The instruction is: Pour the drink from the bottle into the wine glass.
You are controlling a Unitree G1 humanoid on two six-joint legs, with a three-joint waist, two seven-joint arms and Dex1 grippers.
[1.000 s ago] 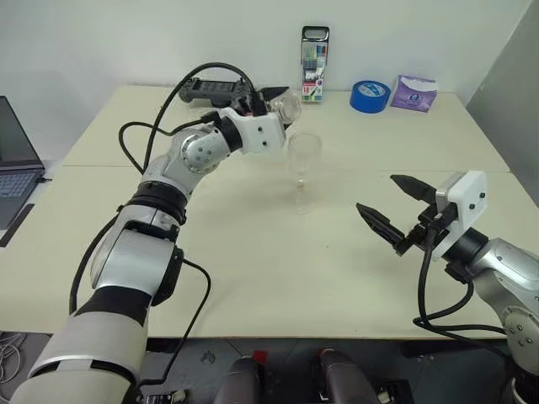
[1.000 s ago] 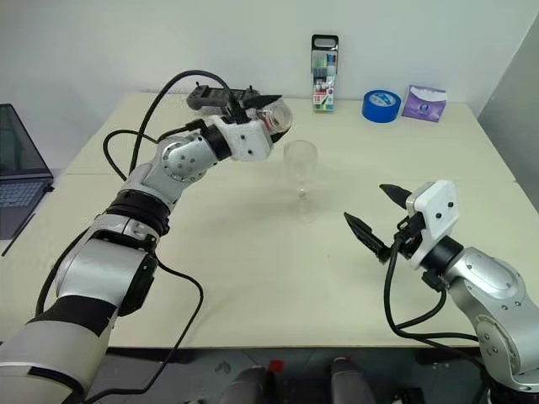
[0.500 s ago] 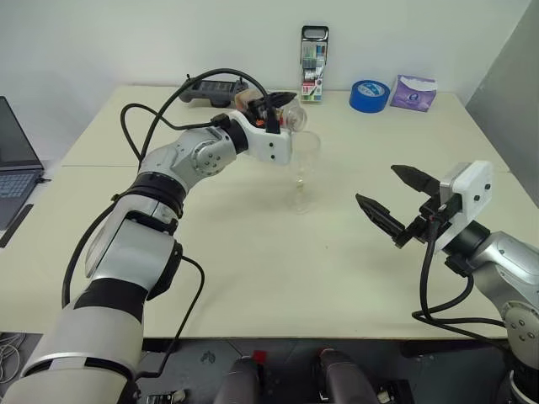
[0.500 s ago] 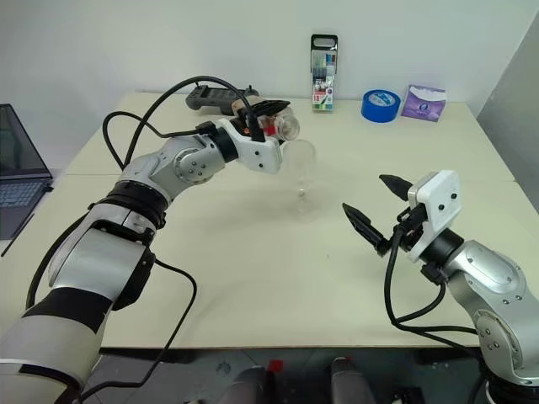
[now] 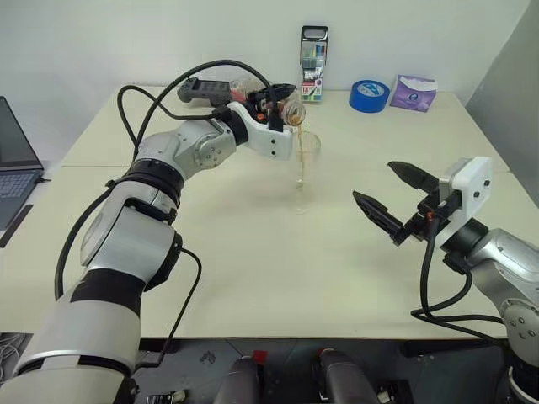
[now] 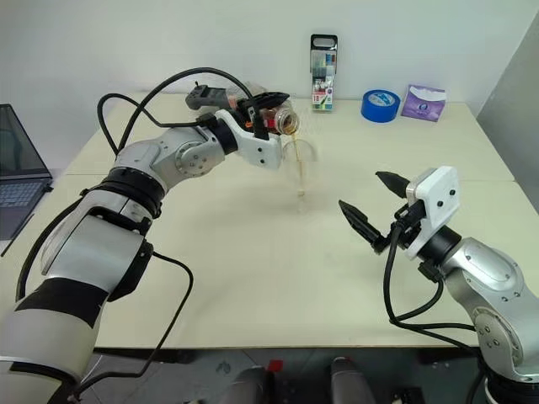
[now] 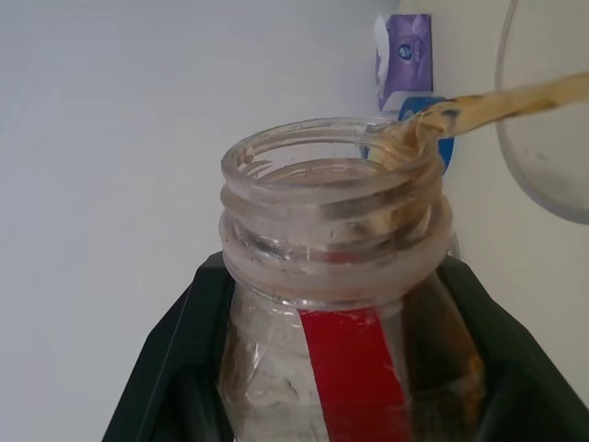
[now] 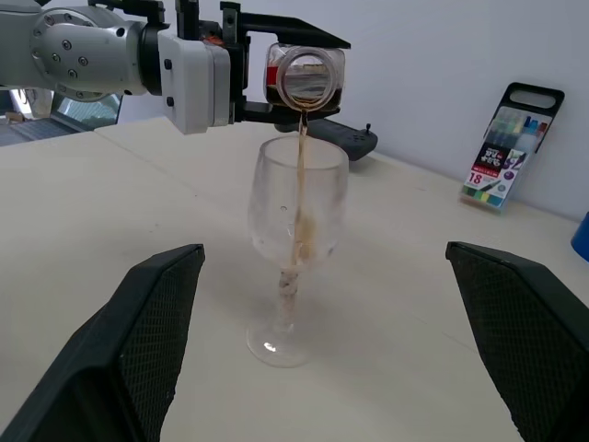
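Between black fingers (image 7: pixel 175 387), the uncapped bottle (image 7: pixel 331 304) spills a thin brown drink (image 7: pixel 515 99) stream.

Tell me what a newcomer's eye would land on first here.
The left gripper holds the bottle tipped over the wine glass in the middle of the table, and a thin stream of the drink falls into it. Nearer, the right gripper waits with jaws wide open.

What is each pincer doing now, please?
Left pincer: closed on the bottle, tipped and pouring into the wine glass.
Right pincer: open, holding nothing.
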